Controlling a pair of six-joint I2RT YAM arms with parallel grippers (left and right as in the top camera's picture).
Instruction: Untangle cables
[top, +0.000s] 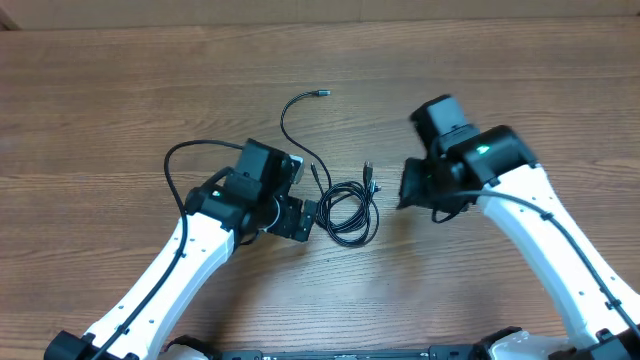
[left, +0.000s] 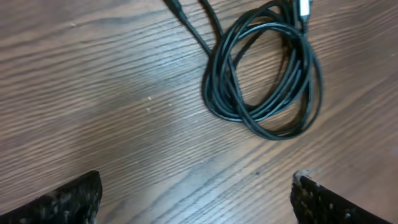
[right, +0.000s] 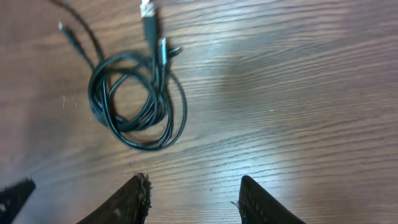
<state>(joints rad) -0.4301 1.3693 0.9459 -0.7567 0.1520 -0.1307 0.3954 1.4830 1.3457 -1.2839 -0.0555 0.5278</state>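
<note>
Thin black cables (top: 348, 212) lie coiled in loops on the wooden table between the two arms. One strand (top: 293, 112) runs up and away to a small plug at the back. The coil shows in the left wrist view (left: 264, 78) and in the right wrist view (right: 137, 99), with plug ends by its top. My left gripper (top: 300, 218) is open and empty just left of the coil; its fingertips (left: 196, 193) are spread wide over bare wood. My right gripper (top: 408, 188) is open and empty to the right of the coil, fingertips (right: 194, 190) apart.
The wooden table (top: 500, 60) stretches around the cables. The white arms with their thicker black wires (top: 175, 165) reach in from the front left and front right.
</note>
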